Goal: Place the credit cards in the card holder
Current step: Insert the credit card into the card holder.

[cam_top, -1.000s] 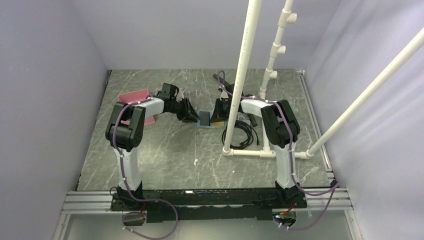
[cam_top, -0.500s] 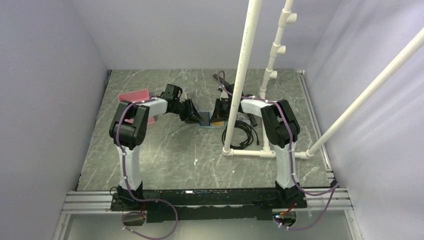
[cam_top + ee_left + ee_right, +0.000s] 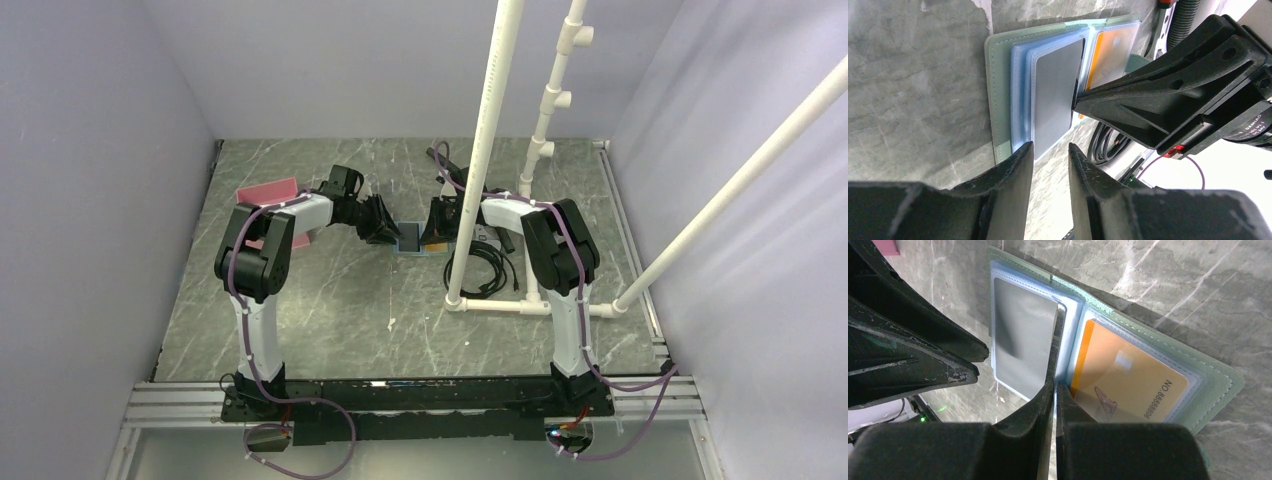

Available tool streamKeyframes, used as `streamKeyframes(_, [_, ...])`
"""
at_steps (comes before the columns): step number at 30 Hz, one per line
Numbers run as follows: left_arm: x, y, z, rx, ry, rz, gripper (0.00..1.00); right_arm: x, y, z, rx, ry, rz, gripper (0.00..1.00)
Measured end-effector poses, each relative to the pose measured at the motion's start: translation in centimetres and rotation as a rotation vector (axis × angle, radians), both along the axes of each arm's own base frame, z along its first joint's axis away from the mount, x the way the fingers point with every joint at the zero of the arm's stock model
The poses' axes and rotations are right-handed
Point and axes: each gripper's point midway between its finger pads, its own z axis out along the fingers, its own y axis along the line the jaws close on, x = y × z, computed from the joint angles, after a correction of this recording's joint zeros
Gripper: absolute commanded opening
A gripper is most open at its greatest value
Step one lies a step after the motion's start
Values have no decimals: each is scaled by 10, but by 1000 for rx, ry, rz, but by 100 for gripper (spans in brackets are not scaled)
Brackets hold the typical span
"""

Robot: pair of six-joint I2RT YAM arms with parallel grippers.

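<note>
Shifted slightly nearer the card holder over the last second, the left arm reaches over the grey marbled table. A white pipe frame stands to the right. A pink tray lies at the back left, partly under that arm. The card holder lies open at mid-table between both grippers. On the left gripper the fingers stand apart and empty, just off the edge of a grey card in its sleeve. On the right gripper they pinch together on a thin inner leaf at the spine, beside the orange card.
</note>
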Motion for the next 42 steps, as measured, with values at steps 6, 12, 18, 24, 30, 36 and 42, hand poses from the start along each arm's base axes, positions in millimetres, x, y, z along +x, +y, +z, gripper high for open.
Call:
streamKeyframes(6, [1,0,0,-2,-3,0,37,0,0,0,0,0,0,8])
streamKeyframes(12, [1,0,0,-1,-3,1,37,0,0,0,1,2,1,8])
streamKeyframes(18, [0,0,0,-1,-2,0,37,1,2,0,5,2,4,8])
streamKeyframes(24, [0,2,-4,13,4,3,38,1,2,0,7,3,6,8])
streamKeyframes(30, [1,3,-6,34,-7,2,38,1,2,0,7,3,6,8])
streamKeyframes(36, [0,1,-8,33,-6,-3,36,1,2,0,7,4,6,8])
streamKeyframes(42, [0,-4,-6,30,-14,-15,34,1,3,0,8,5,7,8])
